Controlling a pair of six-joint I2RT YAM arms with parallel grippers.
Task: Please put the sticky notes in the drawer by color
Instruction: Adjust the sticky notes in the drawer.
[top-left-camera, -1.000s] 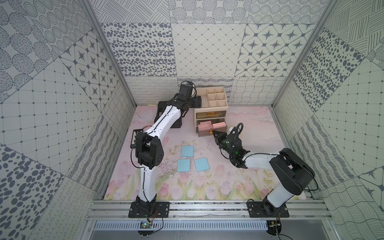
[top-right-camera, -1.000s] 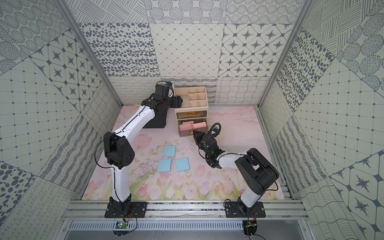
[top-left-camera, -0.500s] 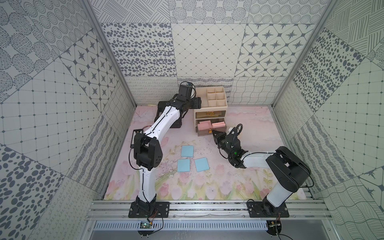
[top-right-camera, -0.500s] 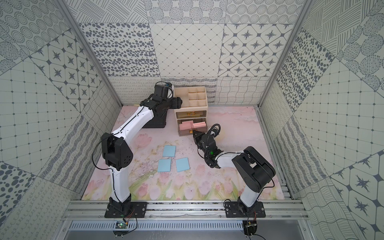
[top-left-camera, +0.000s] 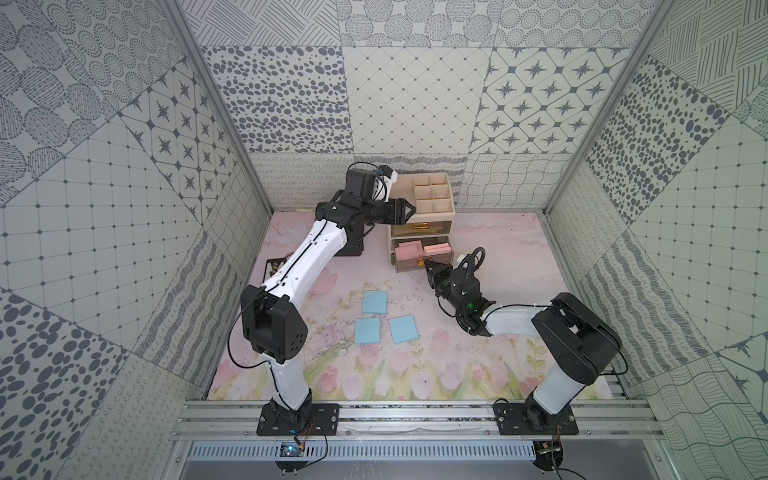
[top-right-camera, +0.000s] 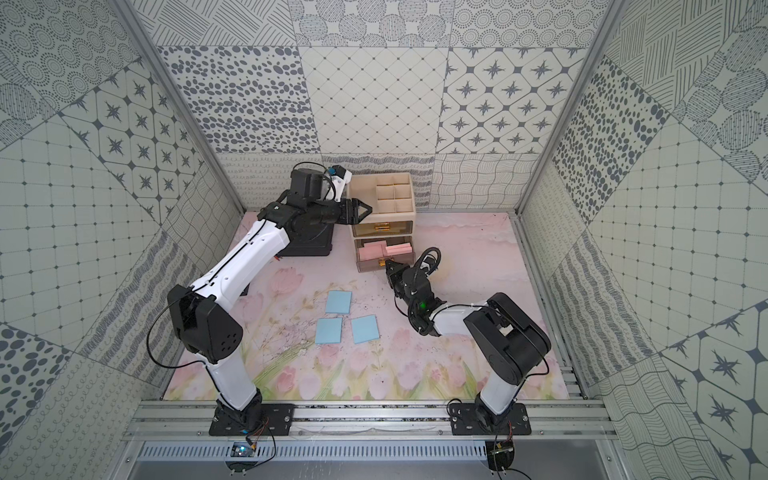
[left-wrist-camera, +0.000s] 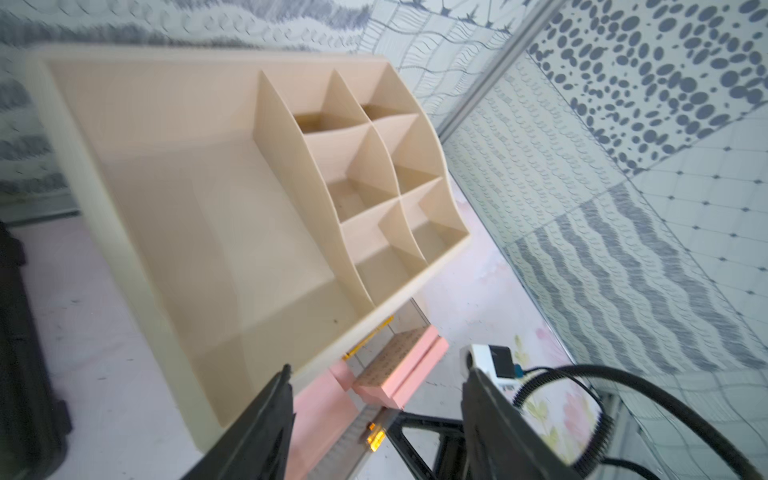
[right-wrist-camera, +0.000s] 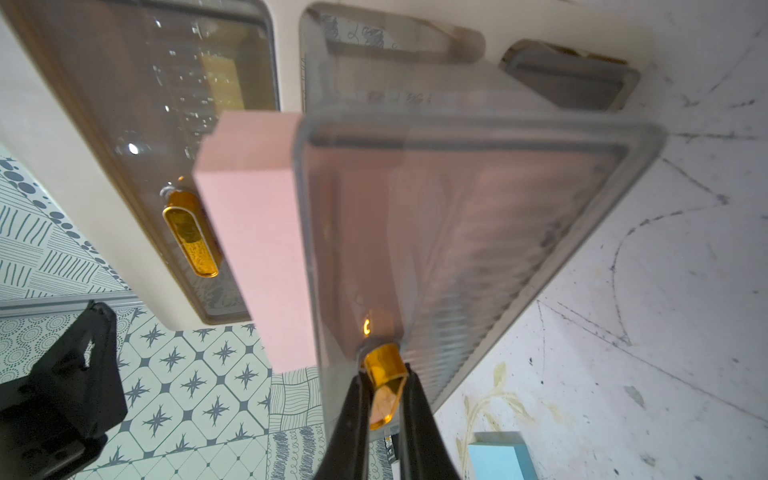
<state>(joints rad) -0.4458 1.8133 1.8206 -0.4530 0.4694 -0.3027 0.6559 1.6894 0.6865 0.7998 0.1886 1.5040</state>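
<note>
Since a second ago: the left gripper (top-left-camera: 410, 208) has crept in over the cabinet (top-left-camera: 432, 217), and its jaws are slightly narrower. The right arm's elbow has drawn in toward the cabinet. No visible shift of the open drawer.

Nearest: three blue sticky notes (top-left-camera: 375, 302) lie flat on the table (top-left-camera: 498, 266), slightly apart, outside any drawer.

Beyond them, the right gripper (right-wrist-camera: 384, 384) is pinched tight on the gold handle (right-wrist-camera: 382, 363) of the bottom drawer (right-wrist-camera: 498, 232), which stands pulled out. It holds the pink sticky notes (top-left-camera: 407, 252): one pad flat, others on edge, poking above the rim.

Top drawer (right-wrist-camera: 145, 124) shut; a yellow block (right-wrist-camera: 218, 79) shows dimly through its smoky front.

Farther: the left gripper hovers just above the front corner of the divided tray top (left-wrist-camera: 187, 228), jaws parted, holding nothing. A black case (top-right-camera: 316, 247) sits beside the cabinet, under the left arm.
</note>
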